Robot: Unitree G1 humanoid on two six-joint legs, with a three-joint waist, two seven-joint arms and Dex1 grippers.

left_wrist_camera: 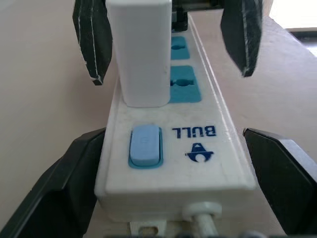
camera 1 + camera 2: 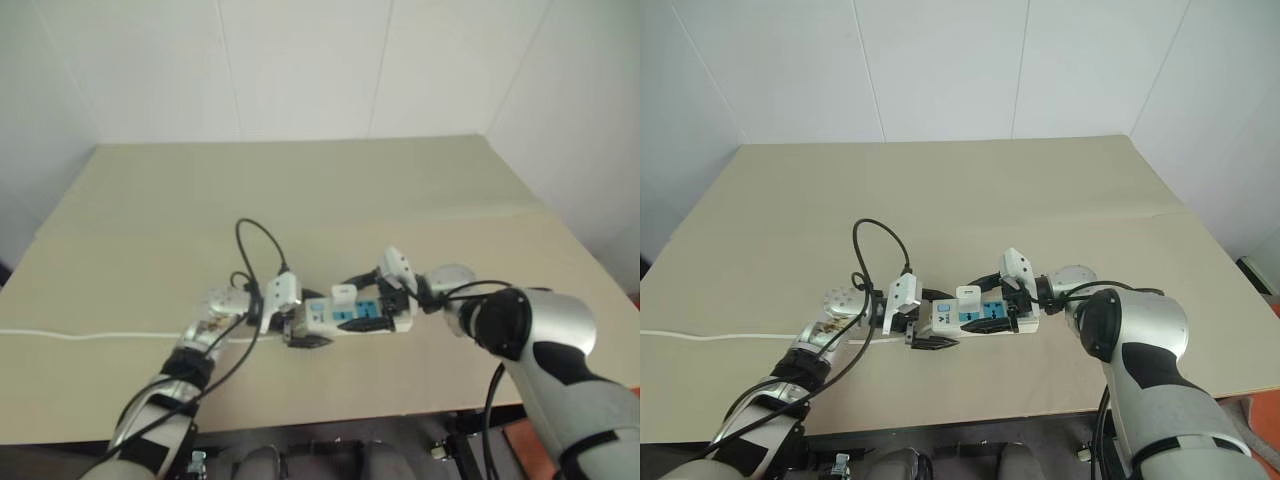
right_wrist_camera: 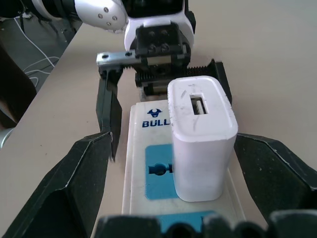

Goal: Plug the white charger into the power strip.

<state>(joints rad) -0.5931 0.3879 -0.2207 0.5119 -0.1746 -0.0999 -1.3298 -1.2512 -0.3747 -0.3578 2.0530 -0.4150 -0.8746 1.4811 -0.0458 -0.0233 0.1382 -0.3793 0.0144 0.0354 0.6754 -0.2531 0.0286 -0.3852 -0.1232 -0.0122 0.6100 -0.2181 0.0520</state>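
**Charger seated, both grippers let go**

Small white rounded plastic charger (image 3: 202,141) standing upright in the first blue socket of the long white plastic power strip (image 2: 982,316), next to the blue rocker switch (image 1: 145,145). Base looks flush against the socket face in both wrist views, no visible tilt; seems fully home. Strip lying flat near the front edge of the beige table (image 2: 940,190), thin white cord (image 2: 700,337) running off toward the table's left side.

Left gripper (image 2: 922,335) spread wide at the switch end, black fingers either side of the strip, not touching. Right gripper (image 2: 1001,305) spread wide at the far end, flanking charger and strip, nothing held.

Step in hand, judged: release and clear. Best done by backing each hand straight out along the strip's length, jaws kept wide, no sideways sweep that could nudge the charger or drag the strip.

View differences:
- Right wrist: top face of charger with its USB slot; left gripper's toothed rack beyond.
- Left wrist: switch, "BULL" logo, cord exit, two free sockets behind the charger.
- Head views: whole layout, cord run, table edge.
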